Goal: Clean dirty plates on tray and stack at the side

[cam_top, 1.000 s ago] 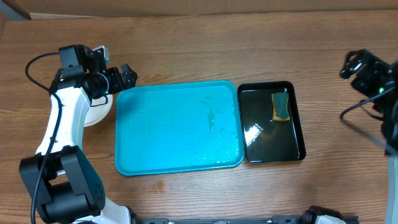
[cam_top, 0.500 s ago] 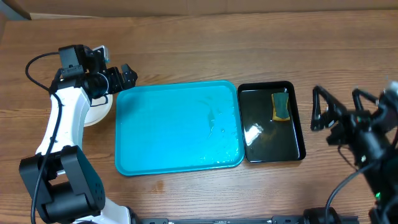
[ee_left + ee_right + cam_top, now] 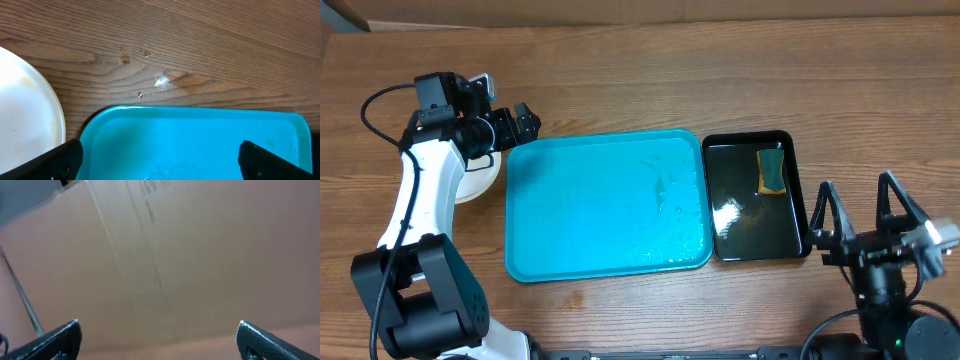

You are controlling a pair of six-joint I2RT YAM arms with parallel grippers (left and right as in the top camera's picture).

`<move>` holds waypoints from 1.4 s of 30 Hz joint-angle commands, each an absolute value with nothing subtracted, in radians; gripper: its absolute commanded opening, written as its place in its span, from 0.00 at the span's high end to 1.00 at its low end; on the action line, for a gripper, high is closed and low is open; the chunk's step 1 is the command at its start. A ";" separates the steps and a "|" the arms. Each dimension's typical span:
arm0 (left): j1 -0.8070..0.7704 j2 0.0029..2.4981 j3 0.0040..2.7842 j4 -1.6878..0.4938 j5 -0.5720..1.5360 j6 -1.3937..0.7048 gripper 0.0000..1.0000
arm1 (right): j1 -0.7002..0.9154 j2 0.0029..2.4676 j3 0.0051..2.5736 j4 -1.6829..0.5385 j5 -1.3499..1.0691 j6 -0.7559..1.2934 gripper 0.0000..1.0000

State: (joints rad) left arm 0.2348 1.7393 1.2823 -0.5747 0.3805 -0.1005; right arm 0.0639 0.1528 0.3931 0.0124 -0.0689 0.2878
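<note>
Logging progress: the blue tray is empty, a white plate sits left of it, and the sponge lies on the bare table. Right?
No. The sponge lies in the black tray, not on the table, as the overhead view shows. The rest holds.

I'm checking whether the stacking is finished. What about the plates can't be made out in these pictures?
Overhead: the left arm covers most of the plates; their number cannot be counted.
Left wrist: the frame's left edge cuts off the top plate; any smear beyond it is hidden.
Right wrist: blurred; no plates in it.
</note>
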 commanded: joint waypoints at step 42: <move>0.229 1.745 1.277 -0.571 0.377 -0.086 0.00 | 0.044 0.002 0.008 -0.084 0.016 -0.057 0.00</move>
State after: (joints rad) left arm 0.2348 1.7393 1.2823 -0.5747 0.3809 -0.1005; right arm 0.0463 0.0132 0.0181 -0.0902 0.0074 -0.0471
